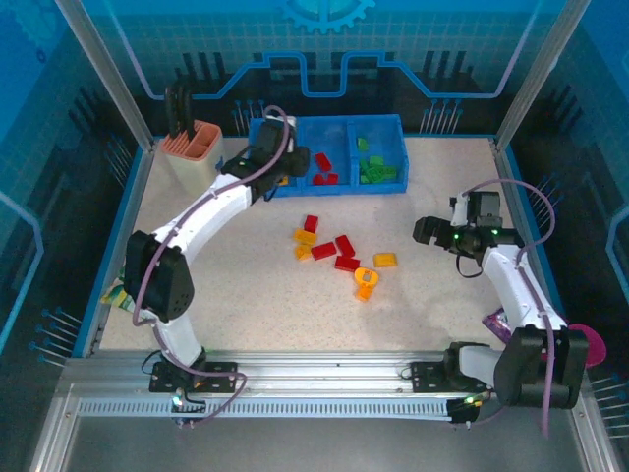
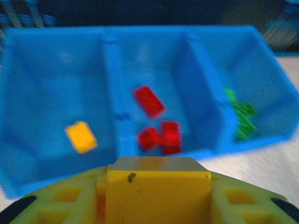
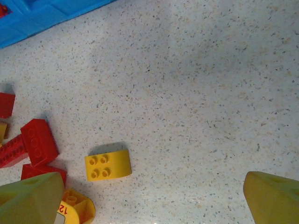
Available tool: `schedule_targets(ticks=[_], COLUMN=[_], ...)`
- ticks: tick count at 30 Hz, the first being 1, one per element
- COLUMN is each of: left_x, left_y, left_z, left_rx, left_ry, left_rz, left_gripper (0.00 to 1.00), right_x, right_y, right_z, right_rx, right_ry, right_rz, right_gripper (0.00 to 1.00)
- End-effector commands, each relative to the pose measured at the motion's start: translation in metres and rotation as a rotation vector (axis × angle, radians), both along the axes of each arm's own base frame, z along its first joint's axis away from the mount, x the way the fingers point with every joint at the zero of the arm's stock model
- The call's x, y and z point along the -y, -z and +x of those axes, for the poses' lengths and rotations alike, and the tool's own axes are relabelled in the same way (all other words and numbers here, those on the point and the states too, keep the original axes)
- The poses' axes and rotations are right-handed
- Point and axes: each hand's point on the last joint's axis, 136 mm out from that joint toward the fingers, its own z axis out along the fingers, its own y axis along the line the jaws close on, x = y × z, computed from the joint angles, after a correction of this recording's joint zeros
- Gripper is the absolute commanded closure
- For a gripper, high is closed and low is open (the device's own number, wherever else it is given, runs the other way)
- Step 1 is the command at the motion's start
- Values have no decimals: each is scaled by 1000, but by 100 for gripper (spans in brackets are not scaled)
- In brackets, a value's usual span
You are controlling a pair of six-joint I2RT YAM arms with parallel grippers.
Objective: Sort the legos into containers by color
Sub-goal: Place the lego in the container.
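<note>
While the left gripper (image 1: 278, 138) is clamped on a held yellow brick (image 2: 158, 189) at the near wall of the blue tray (image 1: 339, 120) by the table's far edge, the compartment it wants — the left one, with a lone yellow brick (image 2: 81, 136) inside — lies ahead and slightly leftward. Red bricks (image 2: 161, 135) sit in the middle compartment, green bricks (image 2: 243, 119) in the right. A loose pile (image 1: 334, 251) of red and yellow lies mid-table on speckled top, with room around. The right gripper (image 1: 429, 231), fingers wide apart, hovers nearest a stray yellow brick (image 3: 107, 165) — its long axis runs roughly from one finger toward the other.
</note>
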Motion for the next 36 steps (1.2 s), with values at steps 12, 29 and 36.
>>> schedule_targets(ticks=[12, 29, 36], left_x=[-49, -57, -60], left_y=[113, 121, 77], left_z=[89, 86, 71], left_rx=[-185, -187, -131], left_ry=[-192, -196, -163], left_rz=[-44, -92, -77], left_gripper=[66, 42, 38], right_x=[-18, -17, -21], right_y=[10, 5, 6], right_z=[-2, 2, 4], right_rx=[-42, -39, -40], right_ry=[-79, -91, -101], right_rz=[-64, -94, -90], right_gripper=[1, 1, 1])
